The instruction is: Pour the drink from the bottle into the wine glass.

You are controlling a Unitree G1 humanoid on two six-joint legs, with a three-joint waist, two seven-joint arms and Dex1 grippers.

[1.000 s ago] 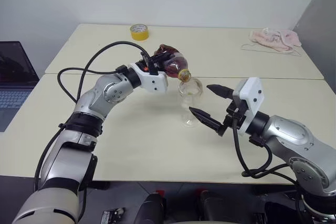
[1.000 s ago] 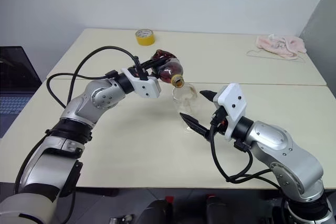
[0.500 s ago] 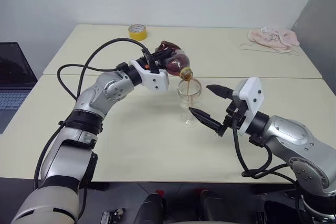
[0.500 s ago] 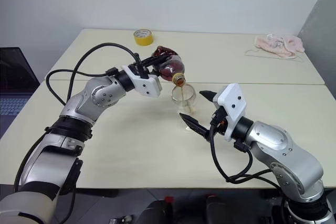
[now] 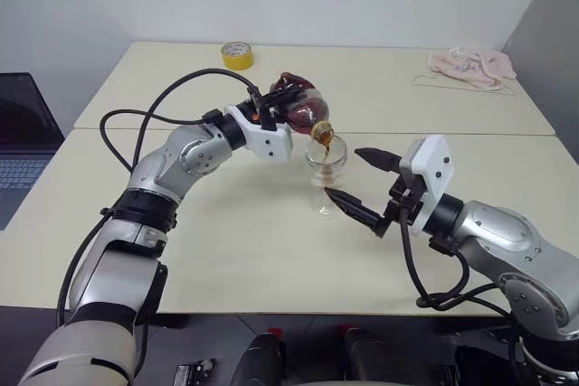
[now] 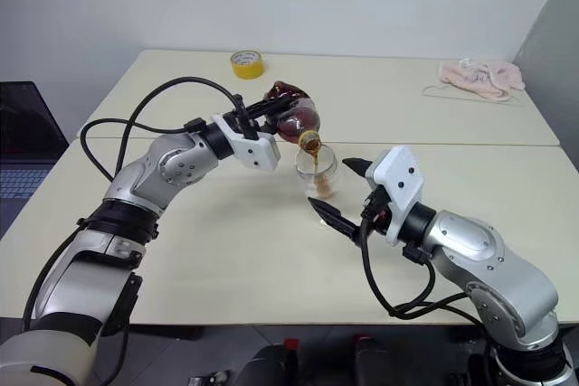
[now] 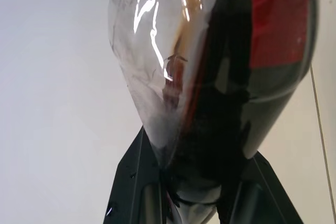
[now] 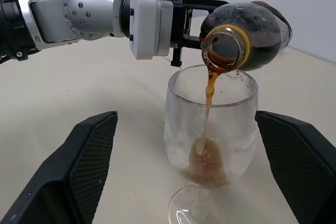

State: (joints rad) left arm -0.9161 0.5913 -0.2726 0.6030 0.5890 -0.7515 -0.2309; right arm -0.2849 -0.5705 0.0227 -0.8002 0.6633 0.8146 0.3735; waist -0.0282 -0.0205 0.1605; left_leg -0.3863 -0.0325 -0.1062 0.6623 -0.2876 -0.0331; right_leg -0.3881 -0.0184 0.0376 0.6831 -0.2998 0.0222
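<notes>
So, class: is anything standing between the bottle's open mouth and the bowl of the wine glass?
Nothing visible does. The bottle, tipped in the left pincer, has its mouth just above the wine glass rim, and the drink streams straight into the bowl.

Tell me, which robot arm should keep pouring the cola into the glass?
The left. Its left gripper already holds the tipped bottle over the wine glass, drink streaming in. The right gripper just stands open around the glass.
</notes>
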